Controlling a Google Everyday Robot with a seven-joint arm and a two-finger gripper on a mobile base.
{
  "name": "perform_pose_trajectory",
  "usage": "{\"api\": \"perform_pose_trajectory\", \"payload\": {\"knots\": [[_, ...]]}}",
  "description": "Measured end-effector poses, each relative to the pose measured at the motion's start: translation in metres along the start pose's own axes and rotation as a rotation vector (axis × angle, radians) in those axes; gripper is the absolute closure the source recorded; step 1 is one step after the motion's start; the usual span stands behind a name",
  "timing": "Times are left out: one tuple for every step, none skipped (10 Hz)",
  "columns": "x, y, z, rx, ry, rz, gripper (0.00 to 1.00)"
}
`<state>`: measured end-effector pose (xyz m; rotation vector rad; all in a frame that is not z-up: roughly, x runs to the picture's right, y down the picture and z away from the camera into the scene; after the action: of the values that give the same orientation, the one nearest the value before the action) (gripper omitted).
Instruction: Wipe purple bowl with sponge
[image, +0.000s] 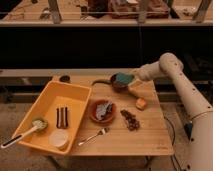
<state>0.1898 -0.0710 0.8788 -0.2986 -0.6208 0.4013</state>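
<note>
At your far left, the yellow plastic bin (75, 96) rests on the wooden desk (146, 138). Right of it you have the wide orange-brown terracotta bowl (93, 116), with a metal fork (94, 136) just in front. Further right, near the desk's back edge, sits the small deep maroon-purple bowl (117, 86). The flat teal-green rectangular sponge (122, 78) lies over its rim, clamped tight in the hand (129, 78), which reaches in from the bowl's right side. A small yellow-orange block (141, 103) lies apart, toward the front.
</note>
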Motion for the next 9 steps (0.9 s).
{"api": "perform_pose_trajectory", "payload": {"knots": [[0.007, -0.009, -0.002, 0.035, 0.011, 0.081, 1.0], [0.012, -0.017, -0.001, 0.063, 0.025, 0.159, 1.0], [0.015, -0.03, 0.005, 0.095, 0.043, 0.239, 1.0], [0.014, -0.035, 0.01, 0.096, 0.054, 0.254, 1.0], [0.014, -0.039, 0.013, 0.094, 0.065, 0.26, 1.0], [0.011, -0.043, 0.022, 0.083, 0.081, 0.27, 1.0], [0.01, -0.044, 0.029, 0.076, 0.087, 0.274, 1.0], [0.01, -0.046, 0.035, 0.069, 0.092, 0.277, 1.0], [0.012, -0.05, 0.043, 0.062, 0.098, 0.285, 1.0]]}}
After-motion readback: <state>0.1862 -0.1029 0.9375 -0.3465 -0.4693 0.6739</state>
